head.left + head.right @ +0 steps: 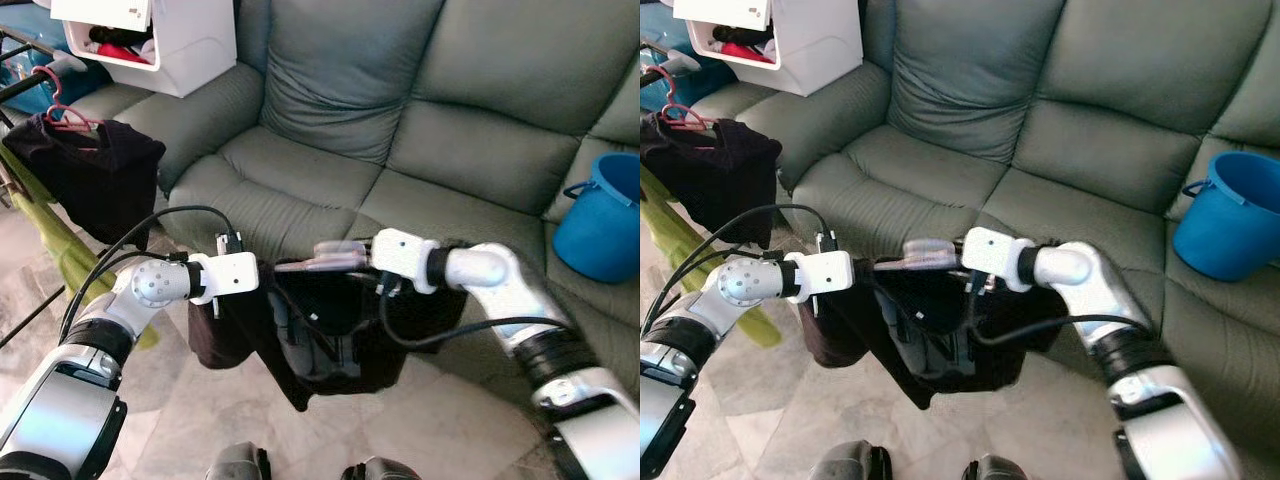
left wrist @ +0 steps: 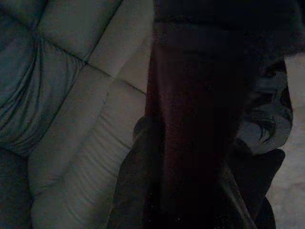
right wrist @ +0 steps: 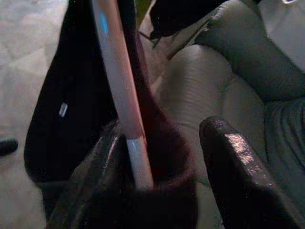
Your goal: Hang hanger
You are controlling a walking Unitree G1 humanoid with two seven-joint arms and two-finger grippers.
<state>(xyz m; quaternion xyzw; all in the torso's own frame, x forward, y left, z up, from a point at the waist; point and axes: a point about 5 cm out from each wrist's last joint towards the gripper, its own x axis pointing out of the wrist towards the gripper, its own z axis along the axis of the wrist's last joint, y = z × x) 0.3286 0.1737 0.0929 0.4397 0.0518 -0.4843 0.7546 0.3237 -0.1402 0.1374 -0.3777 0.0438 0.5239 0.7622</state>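
Dark garment (image 1: pixel 330 330) hangs from a pale hanger (image 1: pixel 325 258) before the green sofa (image 1: pixel 420 130). Right tool (image 3: pixel 162 157) stands spread around garment and hanger. Left tool (image 1: pixel 262 290) state: cannot tell.

Pink hanger (image 1: pixel 322 260) (dark garment (image 1: pixel 330 335) draped) held level before sofa.

Head stereo pair: looks forward and down, mid-range, sofa (image 1: pixel 400 150) at 12 o'clock; both eyes share sofa, bucket (image 1: pixel 1230 220), garment (image 1: pixel 320 330). Wrist views: close on garment, sofa behind.

Grey-green sofa (image 1: pixel 450 120), blue bucket (image 1: pixel 600 230) on seat
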